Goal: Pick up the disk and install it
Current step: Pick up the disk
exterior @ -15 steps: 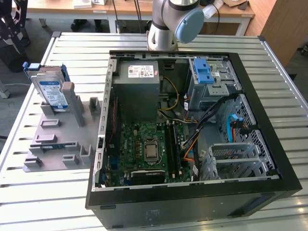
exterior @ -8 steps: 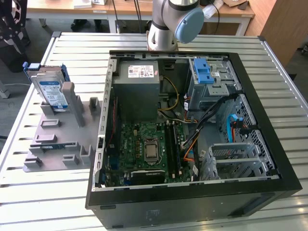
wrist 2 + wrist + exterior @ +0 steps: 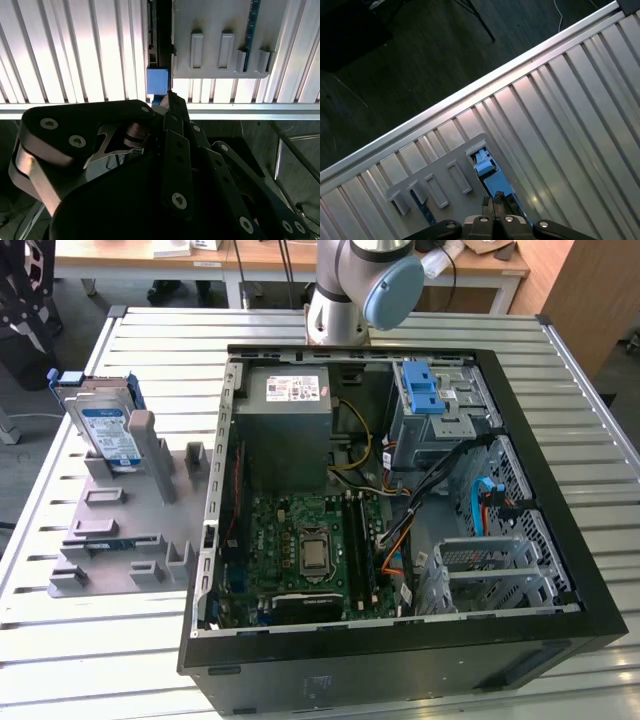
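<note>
The disk (image 3: 108, 430) stands upright in a grey slotted holder (image 3: 120, 530) on the table, at the exterior view's left. It is silver with a blue-and-white label and a blue frame. In both wrist views I look down on its blue edge (image 3: 484, 164) (image 3: 157, 81) at the holder's rim. My gripper (image 3: 494, 202) (image 3: 167, 97) hangs above that blue edge, apart from it. Its dark fingertips are pressed together with nothing between them.
An open computer case (image 3: 400, 490) lies beside the holder, with a grey power supply box (image 3: 285, 425), a drive cage with a blue latch (image 3: 425, 390) and a bare metal cage (image 3: 490, 570). The arm's base (image 3: 345, 300) stands behind the case. The ribbed table edge (image 3: 470, 97) is close to the holder.
</note>
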You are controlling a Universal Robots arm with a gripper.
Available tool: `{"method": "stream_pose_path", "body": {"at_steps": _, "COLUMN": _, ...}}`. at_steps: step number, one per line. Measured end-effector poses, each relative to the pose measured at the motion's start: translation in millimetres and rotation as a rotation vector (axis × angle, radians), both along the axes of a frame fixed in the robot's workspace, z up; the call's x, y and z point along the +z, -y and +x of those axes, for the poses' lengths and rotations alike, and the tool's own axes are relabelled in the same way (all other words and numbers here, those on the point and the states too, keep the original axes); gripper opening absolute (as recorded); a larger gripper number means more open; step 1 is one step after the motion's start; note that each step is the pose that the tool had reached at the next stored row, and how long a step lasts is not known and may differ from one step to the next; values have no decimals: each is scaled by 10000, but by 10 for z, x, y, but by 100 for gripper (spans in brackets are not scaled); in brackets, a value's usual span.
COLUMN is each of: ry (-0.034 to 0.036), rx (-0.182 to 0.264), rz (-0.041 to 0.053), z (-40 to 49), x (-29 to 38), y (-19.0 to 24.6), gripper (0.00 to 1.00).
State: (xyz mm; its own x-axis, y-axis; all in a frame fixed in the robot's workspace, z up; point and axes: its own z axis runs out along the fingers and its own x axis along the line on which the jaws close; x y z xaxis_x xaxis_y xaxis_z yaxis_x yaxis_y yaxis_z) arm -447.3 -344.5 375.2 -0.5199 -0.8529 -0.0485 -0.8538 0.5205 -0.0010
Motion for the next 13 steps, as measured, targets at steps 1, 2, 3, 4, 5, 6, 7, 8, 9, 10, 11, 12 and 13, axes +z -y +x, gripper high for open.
{"method": "stream_pose_path", "body": {"at_steps": 1, "ry": 0, "rx": 17, "rz": 0, "z": 0, "x": -4, "y": 0, "gripper": 11}}
{"method": "stream_pose_path", "body": {"at_steps": 2, "ry": -1, "rx": 22, "rz": 0, "z": 0, "x": -7, "y": 0, "gripper": 11}}
{"method": "stream_pose_path", "body": {"at_steps": 3, "ry": -1, "rx": 26, "rz": 0, "z": 0, "x": -11, "y": 0, "gripper": 11}}
{"method": "stream_pose_path", "body": {"at_steps": 4, "ry": -1, "rx": 30, "rz": 0, "z": 0, "x": -14, "y": 0, "gripper": 11}}
{"method": "stream_pose_path", "body": {"at_steps": 5, "ry": -2, "rx": 47, "rz": 0, "z": 0, "x": -15, "y": 0, "gripper": 11}}
{"method": "stream_pose_path", "body": {"at_steps": 6, "ry": -2, "rx": 141, "rz": 0, "z": 0, "x": -16, "y": 0, "gripper": 11}}
{"method": "stream_pose_path", "body": {"at_steps": 7, "ry": -1, "rx": 313, "rz": 0, "z": 0, "x": -18, "y": 0, "gripper": 11}}
{"method": "stream_pose_path", "body": {"at_steps": 8, "ry": 0, "rx": 493, "rz": 1, "z": 0, "x": -20, "y": 0, "gripper": 11}}
{"method": "stream_pose_path", "body": {"at_steps": 9, "ry": 1, "rx": 672, "rz": 1, "z": 0, "x": -23, "y": 0, "gripper": 11}}
{"method": "stream_pose_path", "body": {"at_steps": 10, "ry": 1, "rx": 852, "rz": 1, "z": 0, "x": -26, "y": 0, "gripper": 11}}
{"method": "stream_pose_path", "body": {"at_steps": 11, "ry": 0, "rx": 1031, "rz": 0, "z": 0, "x": -29, "y": 0, "gripper": 11}}
{"method": "stream_pose_path", "body": {"at_steps": 12, "ry": 0, "rx": 1229, "rz": 0, "z": 0, "x": -34, "y": 0, "gripper": 11}}
{"method": "stream_pose_path", "body": {"at_steps": 13, "ry": 0, "rx": 1407, "rz": 0, "z": 0, "x": -38, "y": 0, "gripper": 11}}
